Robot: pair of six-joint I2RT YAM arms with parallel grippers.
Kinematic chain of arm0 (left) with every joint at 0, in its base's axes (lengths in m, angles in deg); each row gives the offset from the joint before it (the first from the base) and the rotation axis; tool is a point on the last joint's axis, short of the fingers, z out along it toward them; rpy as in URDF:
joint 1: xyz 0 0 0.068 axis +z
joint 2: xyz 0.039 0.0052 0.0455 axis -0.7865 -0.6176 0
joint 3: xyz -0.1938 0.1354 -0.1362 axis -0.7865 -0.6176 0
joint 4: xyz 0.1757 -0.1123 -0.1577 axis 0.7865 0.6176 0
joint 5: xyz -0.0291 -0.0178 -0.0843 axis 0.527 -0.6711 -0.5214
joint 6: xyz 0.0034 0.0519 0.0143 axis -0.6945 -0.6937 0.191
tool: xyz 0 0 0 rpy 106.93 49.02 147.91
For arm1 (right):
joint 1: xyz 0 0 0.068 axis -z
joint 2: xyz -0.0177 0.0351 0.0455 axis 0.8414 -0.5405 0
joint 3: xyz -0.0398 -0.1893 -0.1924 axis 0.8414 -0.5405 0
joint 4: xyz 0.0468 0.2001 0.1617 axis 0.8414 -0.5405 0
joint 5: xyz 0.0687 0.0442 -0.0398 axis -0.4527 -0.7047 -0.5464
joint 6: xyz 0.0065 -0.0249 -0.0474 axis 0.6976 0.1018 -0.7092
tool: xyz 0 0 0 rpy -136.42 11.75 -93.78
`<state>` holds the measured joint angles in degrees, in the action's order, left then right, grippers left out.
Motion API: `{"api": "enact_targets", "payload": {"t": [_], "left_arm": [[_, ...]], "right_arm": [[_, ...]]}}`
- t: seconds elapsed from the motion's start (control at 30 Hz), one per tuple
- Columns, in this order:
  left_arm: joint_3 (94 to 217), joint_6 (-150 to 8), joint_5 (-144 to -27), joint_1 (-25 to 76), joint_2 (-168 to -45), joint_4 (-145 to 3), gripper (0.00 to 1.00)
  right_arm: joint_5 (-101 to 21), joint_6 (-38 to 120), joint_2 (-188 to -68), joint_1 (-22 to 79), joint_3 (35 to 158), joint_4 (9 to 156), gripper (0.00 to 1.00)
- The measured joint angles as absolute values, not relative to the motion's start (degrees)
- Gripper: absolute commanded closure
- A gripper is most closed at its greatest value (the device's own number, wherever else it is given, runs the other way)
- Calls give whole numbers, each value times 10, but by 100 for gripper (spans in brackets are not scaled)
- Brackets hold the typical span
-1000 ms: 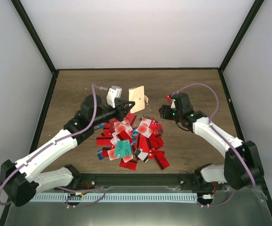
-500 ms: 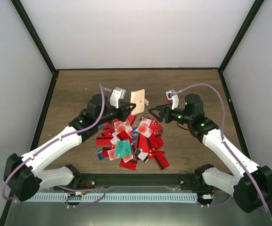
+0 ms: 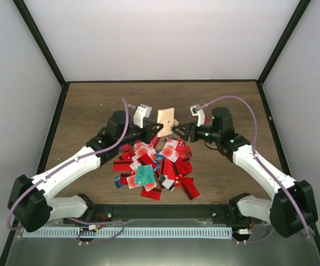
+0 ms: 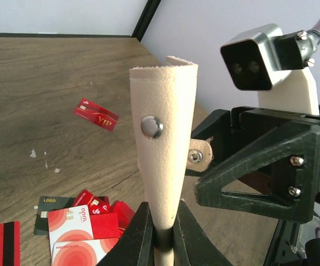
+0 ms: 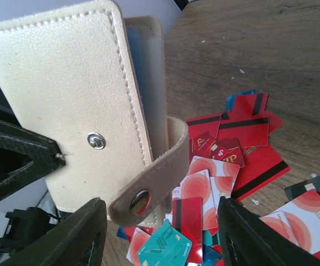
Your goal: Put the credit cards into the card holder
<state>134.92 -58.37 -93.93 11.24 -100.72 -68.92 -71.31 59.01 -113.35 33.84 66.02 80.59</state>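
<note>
My left gripper (image 3: pixel 155 128) is shut on the left edge of the card holder (image 3: pixel 166 118), a beige stitched sleeve held upright above the table. In the left wrist view the holder (image 4: pixel 162 138) rises edge-on from my gripper (image 4: pixel 162 224). My right gripper (image 3: pixel 177 130) is open right beside the holder. Its fingers stand on either side of the holder's snap strap (image 5: pixel 148 185) without touching it, gripper (image 5: pixel 162 235). The credit cards (image 3: pixel 154 163), mostly red with some white and a teal one (image 3: pixel 144 175), lie in a heap below.
One red card (image 4: pixel 96 113) lies apart from the heap on the wooden table (image 3: pixel 93 105). Black frame posts and white walls close in the table on three sides. The arm bases sit at the near edge.
My right arm has swung left and brought its gripper up against the holder's strap. My left gripper has carried the holder a little to the right and lowered it.
</note>
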Motion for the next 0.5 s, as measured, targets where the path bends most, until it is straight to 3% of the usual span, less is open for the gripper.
{"api": "enact_targets", "payload": {"t": [0.5], "left_arm": [[1352, -586, -943, 113, -1067, -706, 96]], "right_arm": [[-674, 586, -1165, 338, 670, 822, 80]]}}
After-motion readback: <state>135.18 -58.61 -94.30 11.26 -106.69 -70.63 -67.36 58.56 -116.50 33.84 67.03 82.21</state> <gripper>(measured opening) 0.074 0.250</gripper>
